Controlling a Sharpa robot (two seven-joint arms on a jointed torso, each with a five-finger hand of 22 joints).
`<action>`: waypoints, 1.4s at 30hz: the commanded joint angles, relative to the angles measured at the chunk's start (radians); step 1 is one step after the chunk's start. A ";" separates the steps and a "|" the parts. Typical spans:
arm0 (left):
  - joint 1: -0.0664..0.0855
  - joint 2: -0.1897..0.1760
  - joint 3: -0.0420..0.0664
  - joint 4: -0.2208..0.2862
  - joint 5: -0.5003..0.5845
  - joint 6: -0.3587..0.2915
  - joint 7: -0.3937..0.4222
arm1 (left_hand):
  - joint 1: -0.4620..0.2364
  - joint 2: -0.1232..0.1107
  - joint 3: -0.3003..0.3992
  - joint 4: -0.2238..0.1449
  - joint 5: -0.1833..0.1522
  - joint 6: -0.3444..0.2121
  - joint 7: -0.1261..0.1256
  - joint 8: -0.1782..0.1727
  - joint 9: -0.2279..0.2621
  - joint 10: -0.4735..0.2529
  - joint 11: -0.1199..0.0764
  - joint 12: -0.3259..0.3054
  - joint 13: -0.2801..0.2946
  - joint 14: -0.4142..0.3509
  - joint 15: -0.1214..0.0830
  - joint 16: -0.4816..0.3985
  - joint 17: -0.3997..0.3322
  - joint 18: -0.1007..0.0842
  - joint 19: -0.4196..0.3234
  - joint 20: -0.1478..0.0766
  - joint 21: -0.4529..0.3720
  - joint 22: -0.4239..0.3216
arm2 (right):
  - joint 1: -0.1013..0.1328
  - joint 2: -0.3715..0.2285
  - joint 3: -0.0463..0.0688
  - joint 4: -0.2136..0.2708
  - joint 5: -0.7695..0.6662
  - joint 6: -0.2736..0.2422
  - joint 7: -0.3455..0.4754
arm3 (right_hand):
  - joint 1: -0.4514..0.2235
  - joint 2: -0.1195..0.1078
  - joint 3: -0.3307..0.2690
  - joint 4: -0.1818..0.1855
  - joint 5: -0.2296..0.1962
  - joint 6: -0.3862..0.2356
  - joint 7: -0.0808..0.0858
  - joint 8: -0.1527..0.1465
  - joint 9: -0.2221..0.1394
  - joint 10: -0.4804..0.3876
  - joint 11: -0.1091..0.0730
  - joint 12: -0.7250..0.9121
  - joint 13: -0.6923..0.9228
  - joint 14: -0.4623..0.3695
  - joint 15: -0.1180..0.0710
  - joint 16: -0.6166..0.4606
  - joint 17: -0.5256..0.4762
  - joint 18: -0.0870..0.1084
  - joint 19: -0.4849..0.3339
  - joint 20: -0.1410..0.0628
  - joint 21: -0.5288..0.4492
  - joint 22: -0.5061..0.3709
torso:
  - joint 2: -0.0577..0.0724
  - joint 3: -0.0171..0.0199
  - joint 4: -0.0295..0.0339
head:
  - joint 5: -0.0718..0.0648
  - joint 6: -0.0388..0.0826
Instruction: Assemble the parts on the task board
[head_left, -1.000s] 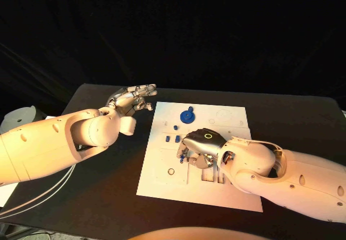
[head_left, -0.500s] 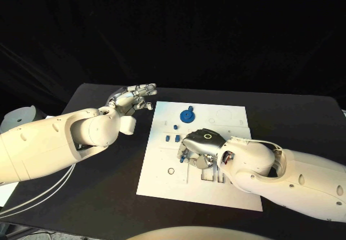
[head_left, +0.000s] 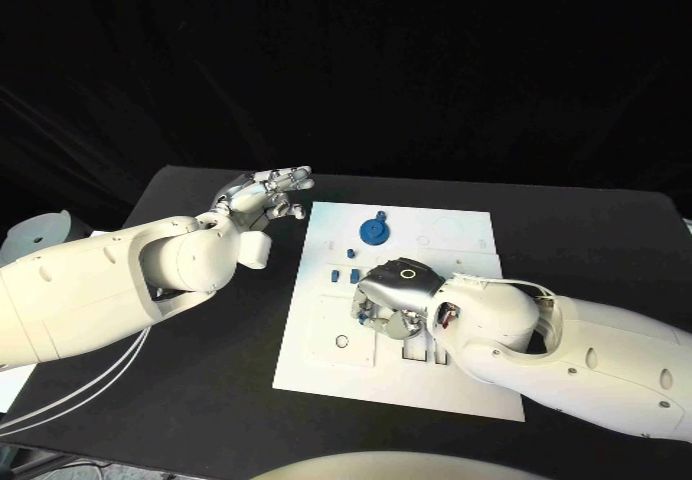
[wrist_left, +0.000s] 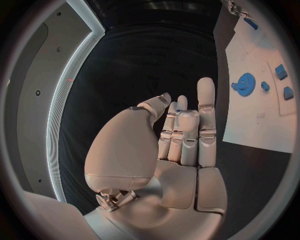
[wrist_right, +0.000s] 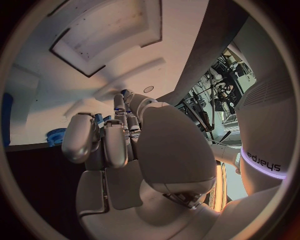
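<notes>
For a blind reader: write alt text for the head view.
The right hand reaches down onto the middle of the white task board on a black table. The left hand hovers open beside the board's far left corner, near a round blue part.

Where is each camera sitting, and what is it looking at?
Head view: on the robot's head, looking down at the task board; both arms show, left hand, right hand.
Left wrist view: behind the open left hand, facing the table.
Right wrist view: behind the right hand, close over the board.
Shared: the blue gear.
</notes>
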 joint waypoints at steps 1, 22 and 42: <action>0.000 0.001 0.001 0.002 -0.004 0.018 0.004 | 0.012 0.000 -0.001 -0.005 0.005 -0.005 -0.001 0.000 -0.001 -0.005 0.000 0.006 0.001 -0.009 -0.001 -0.006 -0.001 0.010 -0.008 0.001 -0.006 -0.001 | -0.005 0.001 -0.006 -0.008 -0.023 0.040 -0.024 | -0.023 -0.017 -0.014 0.006 0.006 -0.029 0.003 -0.004 -0.010 -0.034 0.006 -0.008 -0.004 0.057 0.017 -0.003 -0.008 0.012 -0.002 0.013 -0.010 -0.010 | 0.000 -0.0004 -0.0003 | 0.000 -0.001; 0.000 -0.004 0.001 -0.002 -0.004 0.020 -0.002 | 0.012 0.000 -0.002 -0.006 0.005 -0.006 -0.001 0.000 -0.001 -0.007 0.000 0.008 0.001 -0.010 -0.001 -0.006 -0.002 0.010 -0.008 0.001 -0.007 -0.001 | -0.002 -0.079 0.008 0.054 -0.004 -0.102 -0.022 | -0.035 -0.031 -0.093 -0.006 0.006 -0.147 0.020 0.001 -0.020 -0.184 0.039 0.020 0.002 0.041 0.049 -0.052 -0.072 0.030 -0.032 0.047 -0.075 -0.095 | 0.000 0.0002 -0.0014 | -0.009 0.008; 0.000 -0.006 0.001 0.001 -0.005 0.023 -0.003 | 0.012 0.000 -0.002 -0.006 0.005 -0.006 0.000 0.000 -0.001 -0.008 0.001 0.008 0.001 -0.010 -0.001 -0.006 -0.002 0.010 -0.008 0.001 -0.007 -0.001 | 0.107 -0.284 0.028 0.094 0.065 -0.008 -0.094 | -0.001 -0.033 -0.376 0.085 0.059 -0.177 -0.038 -0.001 -0.021 -0.237 0.031 0.015 0.000 0.042 0.029 -0.060 -0.094 0.031 -0.027 0.036 -0.088 -0.110 | -0.001 0.0005 -0.0021 | -0.040 0.025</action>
